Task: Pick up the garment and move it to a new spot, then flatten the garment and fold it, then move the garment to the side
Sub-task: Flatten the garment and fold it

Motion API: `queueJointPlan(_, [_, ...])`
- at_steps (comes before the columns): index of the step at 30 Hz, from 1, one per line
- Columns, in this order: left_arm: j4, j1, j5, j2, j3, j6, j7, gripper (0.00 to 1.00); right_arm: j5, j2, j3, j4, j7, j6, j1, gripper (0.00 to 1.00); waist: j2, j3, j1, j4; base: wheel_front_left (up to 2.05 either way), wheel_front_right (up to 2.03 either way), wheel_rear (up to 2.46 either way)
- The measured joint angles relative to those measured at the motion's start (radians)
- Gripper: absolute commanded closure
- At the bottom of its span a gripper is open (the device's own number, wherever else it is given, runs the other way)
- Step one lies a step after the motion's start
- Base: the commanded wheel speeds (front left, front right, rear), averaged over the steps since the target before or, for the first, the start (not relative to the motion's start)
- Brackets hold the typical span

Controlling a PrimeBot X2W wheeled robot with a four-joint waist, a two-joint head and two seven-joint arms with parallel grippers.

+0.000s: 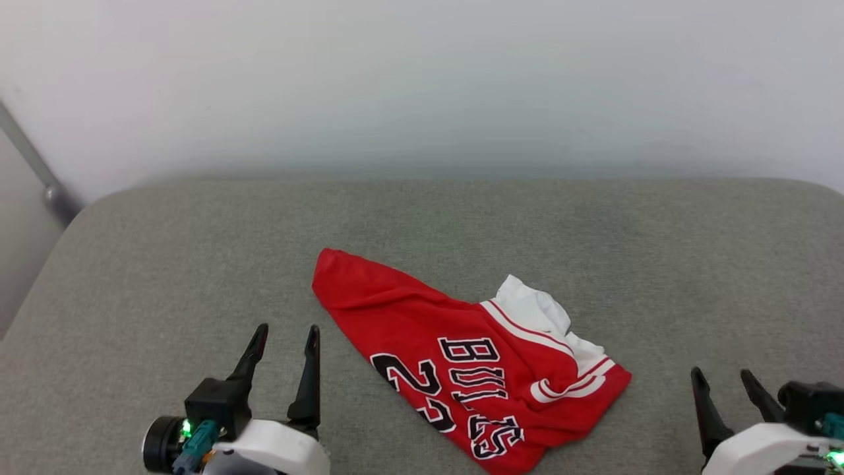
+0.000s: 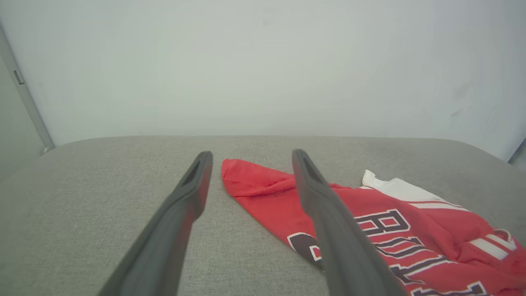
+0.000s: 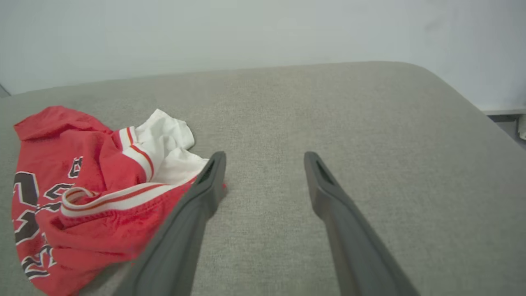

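Work on the red jersey (image 1: 395, 310) looks to us barely begun. It lies in a rumpled heap on the grey padded surface (image 1: 165, 264), towards the near edge and roughly midway between our two hands. One white sleeve (image 1: 537, 310) is bunched up at its far right side, and the black lettering (image 1: 471, 373) is creased and partly turned under. We see neither a flat spread nor a neat fold, so we judge that flattening, folding and the final shift to the side are all left. Whether the first move to a new spot is done, we cannot tell. Our left hand (image 1: 288, 328) is just beside the jersey's left edge, fingers spread and holding nothing. Our right hand (image 1: 720, 373) sits a little apart from the striped trim (image 1: 573, 386) on the other side, fingers likewise spread and empty.
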Motion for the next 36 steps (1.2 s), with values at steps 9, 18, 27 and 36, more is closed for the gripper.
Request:
queueJointPlan(9, [-0.016,-0.09,0.022,-0.029,-0.027,-0.019,-0.012,0.0,0.105,-0.067,0.014,0.11,0.418,0.0,-0.159,0.0,0.0,0.081,0.0002,0.061,0.0,0.0,0.0])
queueJointPlan(18, [0.01,-0.167,0.035,-0.07,-0.027,-0.047,-0.023,0.0,0.234,-0.184,0.174,0.188,0.688,0.0,-0.33,0.0,0.0,0.202,0.0003,0.131,0.0,0.0,0.0])
queueJointPlan(27, [0.035,-0.183,0.051,-0.097,0.002,-0.067,-0.025,0.0,0.289,-0.214,0.223,0.257,0.727,0.0,-0.368,1.0,0.0,0.235,0.0003,0.155,0.0,0.0,0.0])
queueJointPlan(36, [0.045,-0.151,0.067,-0.098,0.044,-0.077,-0.026,0.0,0.215,-0.265,0.108,0.119,0.58,0.0,-0.382,1.0,0.0,0.195,0.0002,0.083,0.0,0.0,0.0])
